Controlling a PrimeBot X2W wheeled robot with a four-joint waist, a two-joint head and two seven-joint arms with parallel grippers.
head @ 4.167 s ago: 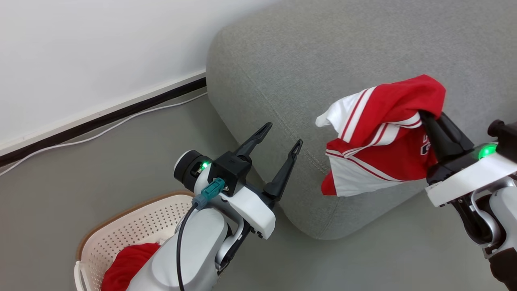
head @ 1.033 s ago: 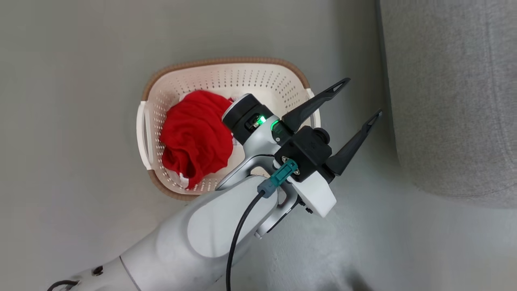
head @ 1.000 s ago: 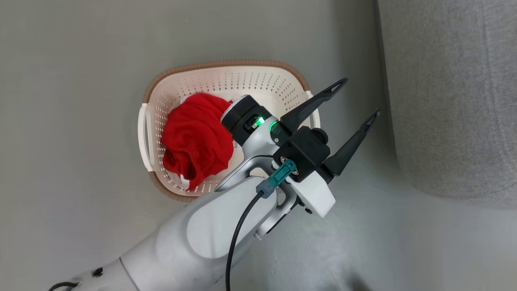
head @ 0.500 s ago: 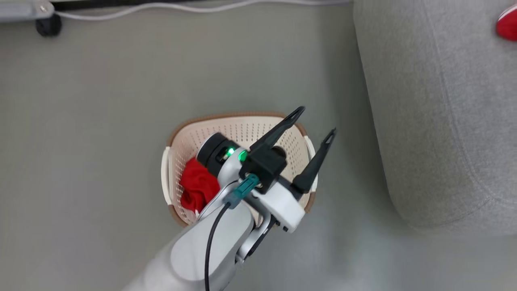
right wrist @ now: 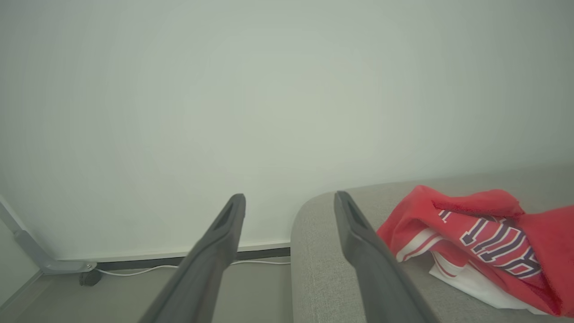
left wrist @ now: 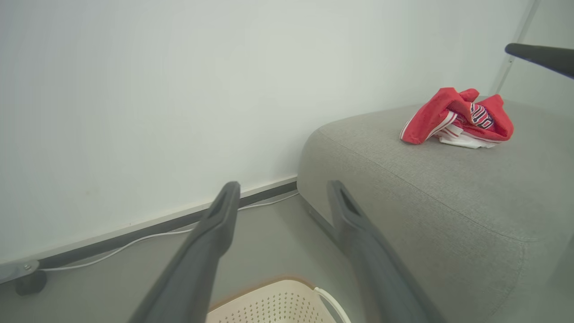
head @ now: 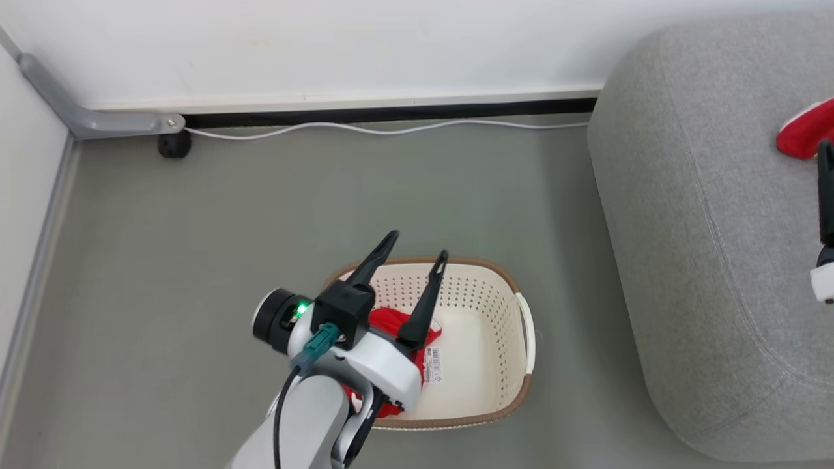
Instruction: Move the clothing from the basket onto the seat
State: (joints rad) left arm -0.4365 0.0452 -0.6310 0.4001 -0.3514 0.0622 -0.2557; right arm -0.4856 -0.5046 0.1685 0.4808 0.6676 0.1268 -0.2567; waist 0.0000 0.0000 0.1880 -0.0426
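The cream basket (head: 479, 397) with its brown rim stands on the floor left of the grey seat (head: 704, 260). Red clothing (head: 389, 322) lies in its left half, mostly hidden behind my left gripper (head: 417, 246), which hovers open and empty above it. A paper label (head: 433, 363) shows on the basket bottom. Another red garment (left wrist: 457, 119) with white stripes and lettering lies crumpled on the seat (left wrist: 426, 179). In the right wrist view my right gripper (right wrist: 289, 197) is open and empty, with that garment (right wrist: 484, 242) just right of its fingers.
A white wall with a dark baseboard runs along the back. A white cable (head: 391, 128) lies on the floor beside it, and a grey bracket with a black wheel (head: 172, 144) sits in the far left corner. Grey floor surrounds the basket.
My right gripper has let go of the red garment, which now lies on the seat. The head camera has swung and tilted up. My left gripper now stands over the basket's left half.
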